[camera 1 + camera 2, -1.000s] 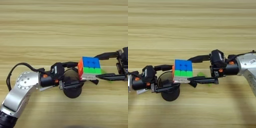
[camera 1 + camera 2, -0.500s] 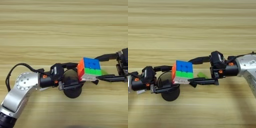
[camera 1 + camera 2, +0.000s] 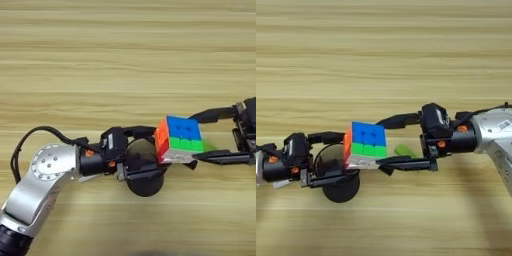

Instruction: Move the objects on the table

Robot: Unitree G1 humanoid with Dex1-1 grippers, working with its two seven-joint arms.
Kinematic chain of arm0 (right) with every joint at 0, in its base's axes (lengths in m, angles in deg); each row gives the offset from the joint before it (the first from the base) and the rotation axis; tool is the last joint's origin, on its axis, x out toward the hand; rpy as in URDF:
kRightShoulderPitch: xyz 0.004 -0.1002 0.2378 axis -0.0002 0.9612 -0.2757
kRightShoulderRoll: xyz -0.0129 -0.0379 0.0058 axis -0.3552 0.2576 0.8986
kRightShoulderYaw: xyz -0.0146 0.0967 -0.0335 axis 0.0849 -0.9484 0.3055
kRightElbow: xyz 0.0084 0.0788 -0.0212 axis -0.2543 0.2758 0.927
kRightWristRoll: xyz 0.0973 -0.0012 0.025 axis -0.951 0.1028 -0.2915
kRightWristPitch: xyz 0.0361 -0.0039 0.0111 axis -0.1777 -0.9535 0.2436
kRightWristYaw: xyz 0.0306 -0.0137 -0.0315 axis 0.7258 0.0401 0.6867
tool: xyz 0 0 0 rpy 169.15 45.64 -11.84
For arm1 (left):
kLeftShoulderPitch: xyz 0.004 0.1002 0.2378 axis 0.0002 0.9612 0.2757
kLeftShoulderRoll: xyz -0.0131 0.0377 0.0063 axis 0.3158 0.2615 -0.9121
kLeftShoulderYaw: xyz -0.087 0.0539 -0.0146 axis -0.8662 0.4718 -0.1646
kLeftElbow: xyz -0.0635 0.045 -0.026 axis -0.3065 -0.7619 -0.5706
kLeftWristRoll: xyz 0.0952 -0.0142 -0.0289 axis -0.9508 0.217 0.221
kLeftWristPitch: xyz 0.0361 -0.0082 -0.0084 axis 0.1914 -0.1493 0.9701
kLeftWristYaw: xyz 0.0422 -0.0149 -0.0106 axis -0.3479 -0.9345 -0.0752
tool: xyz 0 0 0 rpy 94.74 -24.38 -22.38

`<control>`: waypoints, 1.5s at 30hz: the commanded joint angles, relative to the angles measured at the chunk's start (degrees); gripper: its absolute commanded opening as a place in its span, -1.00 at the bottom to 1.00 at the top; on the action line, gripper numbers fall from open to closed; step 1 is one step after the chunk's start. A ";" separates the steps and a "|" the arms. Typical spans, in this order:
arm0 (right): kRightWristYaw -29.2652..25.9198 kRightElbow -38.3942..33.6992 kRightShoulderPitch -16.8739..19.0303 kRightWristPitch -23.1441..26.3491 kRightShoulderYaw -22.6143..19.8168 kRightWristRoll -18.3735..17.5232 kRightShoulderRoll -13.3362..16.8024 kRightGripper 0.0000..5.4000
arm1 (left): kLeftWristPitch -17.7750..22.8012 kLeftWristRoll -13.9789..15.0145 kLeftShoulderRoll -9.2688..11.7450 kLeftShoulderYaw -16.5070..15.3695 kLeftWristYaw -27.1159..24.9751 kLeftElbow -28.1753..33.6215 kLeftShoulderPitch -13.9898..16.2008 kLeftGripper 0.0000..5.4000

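A light-brown wooden surface (image 3: 125, 60) with horizontal grain is seen from above, filling the whole view. Two robot arms reach toward each other across its lower middle, and a puzzle cube (image 3: 366, 145) is seen between them.

The cube is shown with a blue top face, an orange face toward the left arm, and a row of green squares above a white band on the side nearest the camera. It appears raised above the surface, and a round black object (image 3: 338, 182) is seen below and to its left.

The right pincer (image 3: 387, 141) is brought in from the right. Its two black fingers are spread wide, one along the far edge of the cube and one along the near, lower edge, so the cube is held between them. The silver right forearm (image 3: 496, 135) is seen at the right edge.

The left pincer (image 3: 152, 150) is brought in from the left, at the cube's orange side. Its fingers are also parted, one above and one below, with the tips at the cube's left edge; whether they press on the cube cannot be told. The silver left forearm (image 3: 42, 185) is bent down toward the lower left corner.

A small green block (image 3: 404, 149) lies on the surface just right of the cube, between the right pincer's fingers.
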 commanded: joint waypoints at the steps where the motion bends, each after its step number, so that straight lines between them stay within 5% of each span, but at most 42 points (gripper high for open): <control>1: -0.87 -0.91 -0.95 -0.89 0.49 0.85 0.69 0.23 | 0.80 1.97 0.39 0.22 -1.32 2.06 -0.41 0.20; 27: -1.29 0.11 -1.82 -1.18 0.92 1.09 0.41 0.23 | 0.85 1.96 0.99 0.94 -1.72 2.49 0.10 0.20; 45: -1.36 -0.74 -1.00 -0.92 -0.33 -0.59 0.57 0.98 | 0.40 1.39 0.13 0.51 -1.10 1.64 -0.20 0.20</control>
